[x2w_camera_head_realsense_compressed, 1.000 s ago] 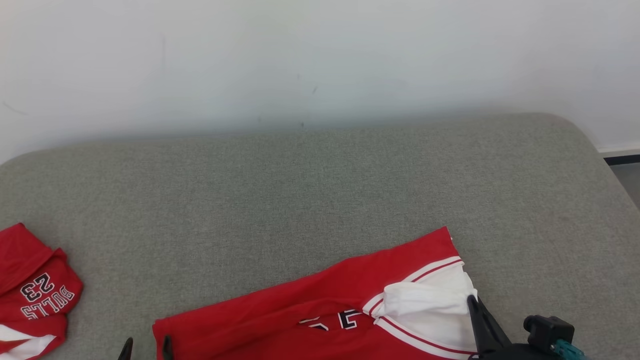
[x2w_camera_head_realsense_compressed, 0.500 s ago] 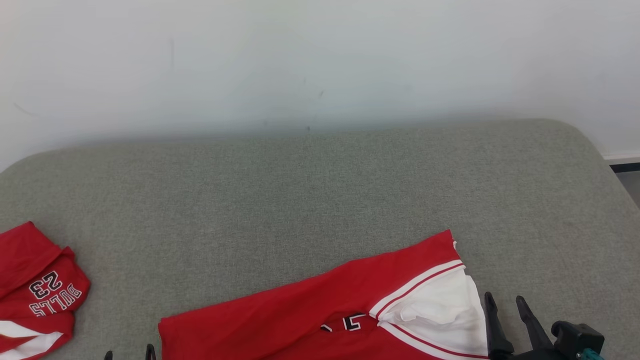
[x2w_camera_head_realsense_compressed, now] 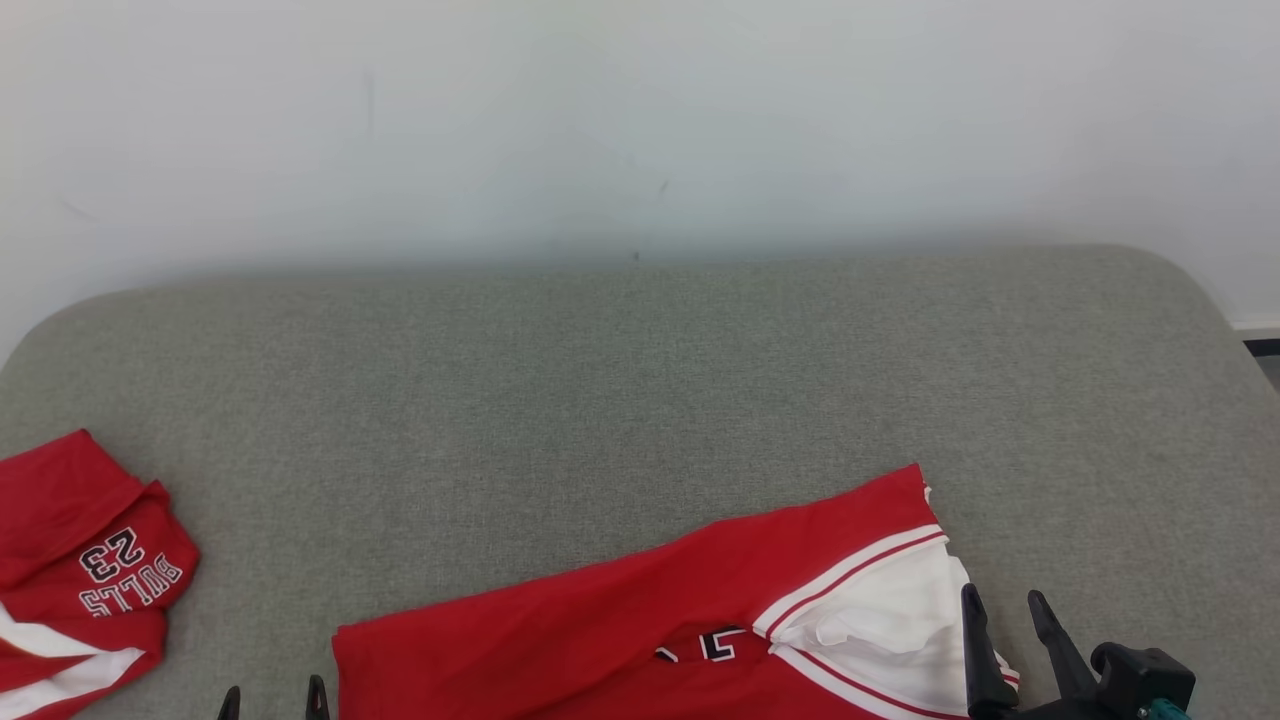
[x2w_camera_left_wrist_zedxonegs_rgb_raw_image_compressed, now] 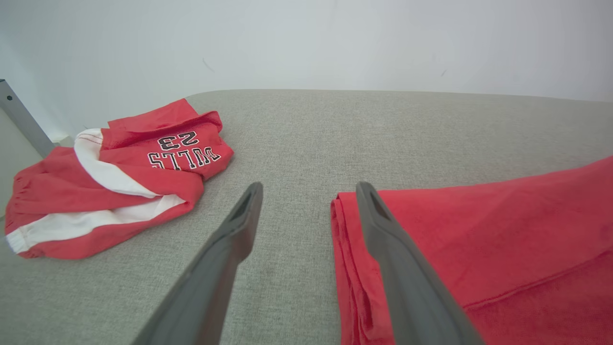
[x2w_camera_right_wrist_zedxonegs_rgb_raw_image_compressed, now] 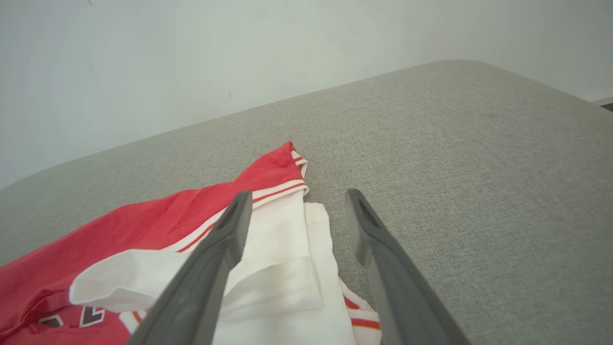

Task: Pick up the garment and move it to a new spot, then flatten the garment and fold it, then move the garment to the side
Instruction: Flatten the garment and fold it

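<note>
The right claw (x2w_camera_head_realsense_compressed: 1002,598), spread like the left claw (x2w_camera_head_realsense_compressed: 274,695), has just released the garment (x2w_camera_head_realsense_compressed: 620,620) beside it; the fold seems laid.

The grey padded bench (x2w_camera_head_realsense_compressed: 640,380) lies bare across its whole far half, from the wall (x2w_camera_head_realsense_compressed: 640,120) down to the red garment (x2w_camera_head_realsense_compressed: 620,630) spread along the near edge. A second red garment (x2w_camera_head_realsense_compressed: 90,580) bunches at the near left, well apart. The left tool (x2w_camera_head_realsense_compressed: 272,700), fingers spread, sits in the bare strip between them. Right of the spread garment, bare fabric reaches the rounded corner.
</note>
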`<state>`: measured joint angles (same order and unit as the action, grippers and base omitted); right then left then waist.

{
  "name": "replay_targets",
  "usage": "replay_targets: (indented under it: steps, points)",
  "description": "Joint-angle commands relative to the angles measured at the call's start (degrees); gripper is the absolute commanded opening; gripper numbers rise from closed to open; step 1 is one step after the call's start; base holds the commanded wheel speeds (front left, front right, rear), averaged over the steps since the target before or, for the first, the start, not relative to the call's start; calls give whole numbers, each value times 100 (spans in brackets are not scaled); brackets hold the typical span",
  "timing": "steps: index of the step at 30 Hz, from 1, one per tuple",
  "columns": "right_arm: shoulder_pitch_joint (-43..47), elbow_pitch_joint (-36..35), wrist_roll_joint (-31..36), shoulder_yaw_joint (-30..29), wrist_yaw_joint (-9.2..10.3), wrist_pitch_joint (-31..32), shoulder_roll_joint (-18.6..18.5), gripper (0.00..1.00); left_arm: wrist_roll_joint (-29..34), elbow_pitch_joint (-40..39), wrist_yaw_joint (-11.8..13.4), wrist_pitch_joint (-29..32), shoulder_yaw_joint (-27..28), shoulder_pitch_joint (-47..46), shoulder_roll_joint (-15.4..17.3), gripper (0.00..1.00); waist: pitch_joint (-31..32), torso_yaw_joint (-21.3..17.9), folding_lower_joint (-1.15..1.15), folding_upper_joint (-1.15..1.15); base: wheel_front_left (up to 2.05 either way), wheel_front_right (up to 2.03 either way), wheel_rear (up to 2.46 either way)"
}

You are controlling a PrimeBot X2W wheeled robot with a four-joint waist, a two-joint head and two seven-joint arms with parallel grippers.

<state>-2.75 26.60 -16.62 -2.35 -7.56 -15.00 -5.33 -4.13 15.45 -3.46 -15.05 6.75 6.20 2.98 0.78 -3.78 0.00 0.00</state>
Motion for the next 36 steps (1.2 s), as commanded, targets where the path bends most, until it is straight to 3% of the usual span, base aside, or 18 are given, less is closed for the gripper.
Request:
replay_targets:
  steps: [1,10,19,28,36]
  points:
    - [-60,36,78,-21,16,-22,7,100,-67,-42,39,-17,-43,42,-12,100,-44,58,0,0,0,0,0]
    - [-590,539,312,-72,16,-23,-86,100,-60,33,15,-17,-240,-70,-12,100,-229,248,0,0,0,0,0]
    - [-1227,1705,483,-156,17,134,-202,100,-74,137,-5,-17,-365,-216,-11,100,-350,407,0,0,0,0,0]
    - [-1336,2617,-13,6,17,398,-244,100,-75,147,-22,-17,-352,-194,-12,100,-313,458,0,0,0,0,0]
    - [-1239,2847,-647,679,2,873,-118,100,-110,72,3,-17,-402,-230,-12,100,-331,479,0,0,0,0,0]
